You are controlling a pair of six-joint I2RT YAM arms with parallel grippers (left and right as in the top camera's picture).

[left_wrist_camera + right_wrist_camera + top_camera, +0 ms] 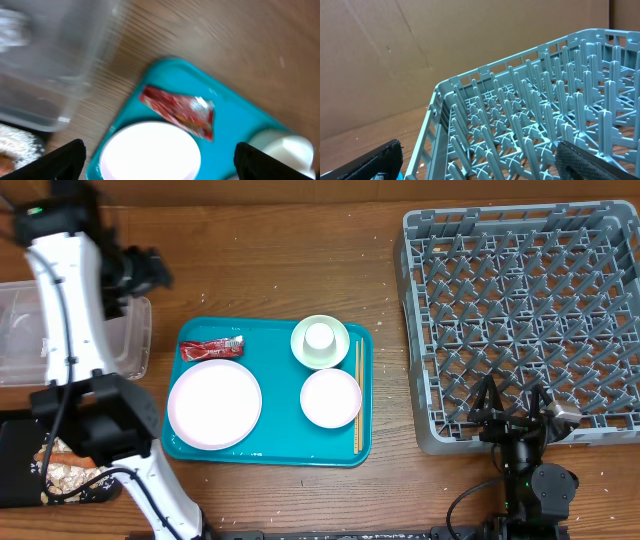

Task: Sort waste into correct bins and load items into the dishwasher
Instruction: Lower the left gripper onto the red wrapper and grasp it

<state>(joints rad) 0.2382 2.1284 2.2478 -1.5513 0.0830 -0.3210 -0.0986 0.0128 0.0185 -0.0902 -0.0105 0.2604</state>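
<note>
Wooden table (280, 260), teal tray (275, 340) centre, grey dish rack (520, 310) right, clear tub (15, 340), black tray (15, 445) left

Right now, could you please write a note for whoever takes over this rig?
Left gripper open, empty, facing the red crinkled wrapper on the teal serving tray, beside the clear rectangular plastic tub. Right gripper open, empty, at the near edge of the grey pegged plastic dish rack. On the tray: pale round plate, small white cup inside a pale bowl, second white bowl. Done: no dishes racked. Left: bin the wrapper, load plate, bowls, cup.
</note>
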